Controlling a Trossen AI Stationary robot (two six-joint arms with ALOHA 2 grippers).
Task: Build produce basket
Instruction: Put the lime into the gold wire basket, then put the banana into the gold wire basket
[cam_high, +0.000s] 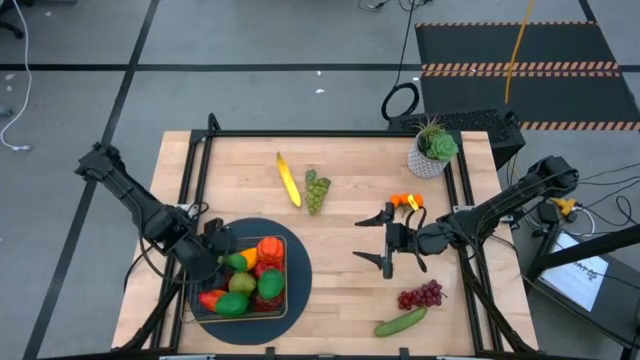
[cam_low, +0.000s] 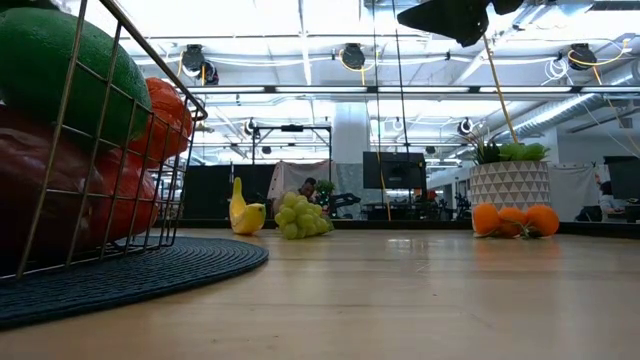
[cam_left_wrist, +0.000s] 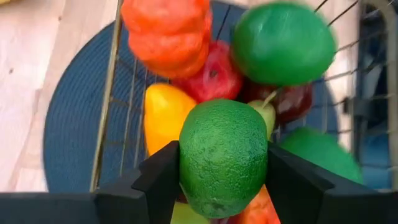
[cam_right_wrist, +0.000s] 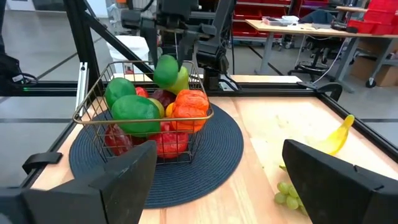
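Observation:
The wire basket (cam_high: 287, 300) stands on a round dark mat (cam_high: 300, 250) at the near left, holding an orange pepper (cam_high: 269, 251), red apples, limes and other produce. My left gripper (cam_high: 226, 256) hangs over the basket's left part, opening around a green lime (cam_left_wrist: 224, 162). On the bare wood lie a banana (cam_high: 288, 180), green grapes (cam_high: 317, 190), oranges (cam_high: 405, 201), purple grapes (cam_high: 420, 295) and a cucumber (cam_high: 401, 322). My right gripper (cam_high: 387, 240) hovers open at the table's middle right, nothing between its fingers. My left gripper has the lime between its two fingers, one on each opposite side (cam_left_wrist: 186, 168). The fingers slant down from the table's left. The lime (cam_right_wrist: 166, 70) is lifted clear, just above the produce piled in the basket.
A potted green plant (cam_high: 432, 150) stands at the far right corner. A black frame rail (cam_high: 330, 133) runs around the table. Bare wood lies between the mat and my right gripper.

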